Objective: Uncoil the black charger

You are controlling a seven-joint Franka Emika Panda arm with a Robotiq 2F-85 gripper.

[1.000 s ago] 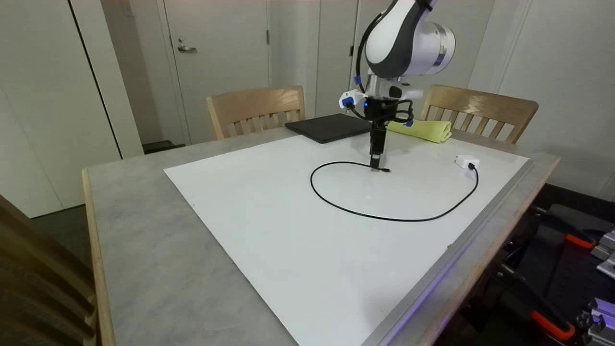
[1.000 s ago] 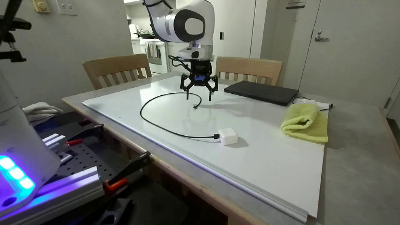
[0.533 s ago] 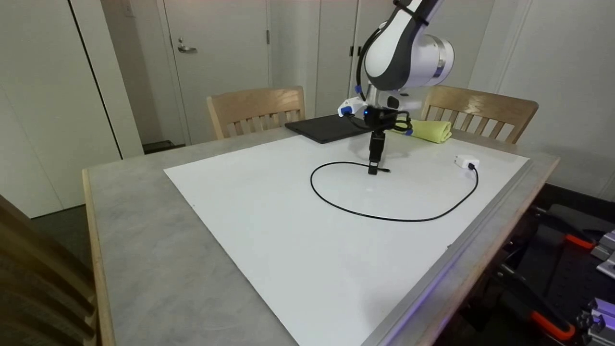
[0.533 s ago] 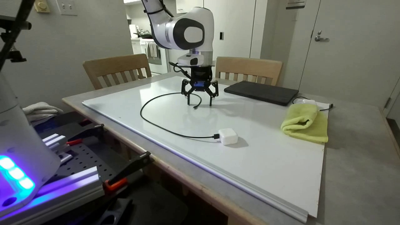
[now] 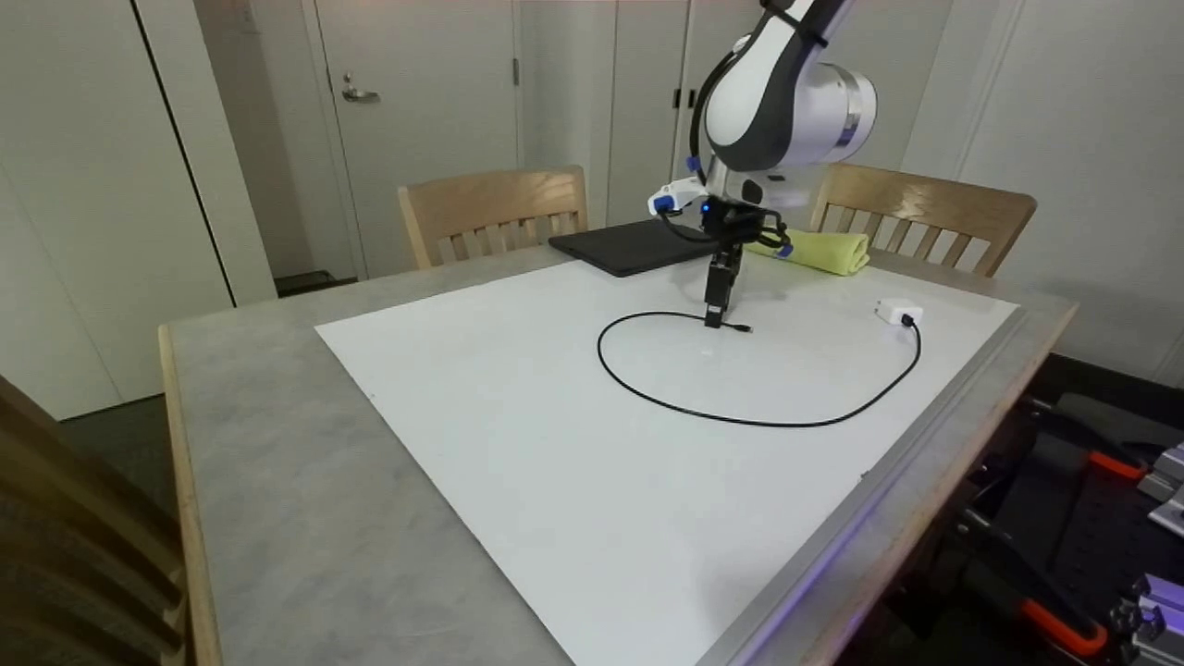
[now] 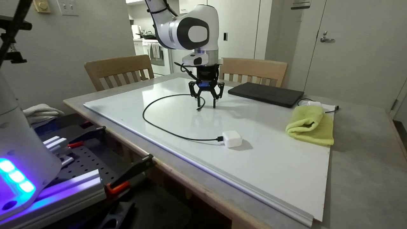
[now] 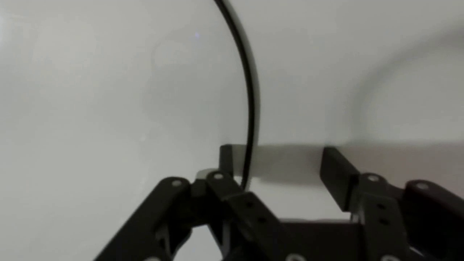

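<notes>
Now that our fingers [image 7: 336, 177] have narrowed partway, gripping nothing, the black charger [image 7: 251, 90] runs between them at its end far from the white adapter [image 6: 232, 139], so we could probably pinch it.

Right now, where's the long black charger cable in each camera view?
In an exterior view: long black cable, right of centre.
In an exterior view: long black cable, mostly left of centre.
Wrist view: part of the long black cable, from top edge to gripper.
Landmark all share: the gripper.
</notes>
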